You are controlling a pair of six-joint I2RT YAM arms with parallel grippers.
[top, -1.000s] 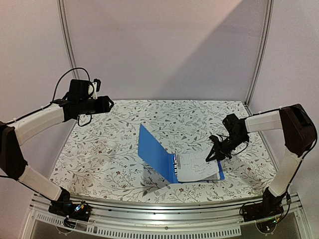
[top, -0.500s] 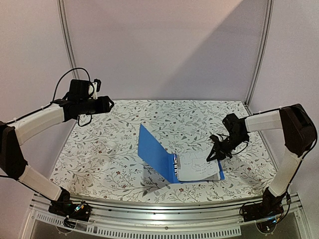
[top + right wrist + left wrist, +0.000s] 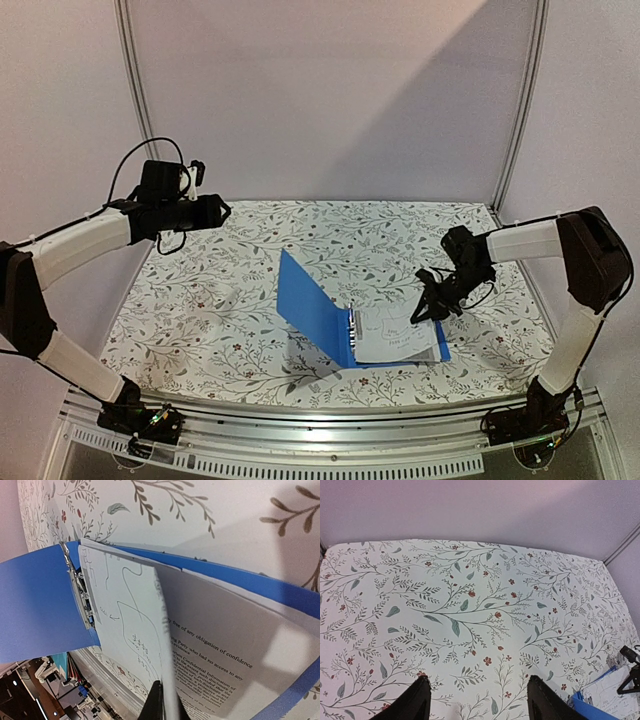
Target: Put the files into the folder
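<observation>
The blue folder lies open mid-table, its left cover tilted up and its metal rings along the spine. White printed files rest on its right cover. My right gripper is shut on the right edge of the top file and holds it lifted off the printed file below. In the right wrist view the jaws pinch that sheet edge-on. My left gripper hovers open and empty high over the table's far left; its fingers frame bare cloth, with the folder's corner at lower right.
A floral tablecloth covers the table. Grey walls and metal posts close off the back and sides. A metal rail runs along the near edge between the arm bases.
My right gripper has shifted slightly left with the top file's edge still in it. The left arm has barely moved.
</observation>
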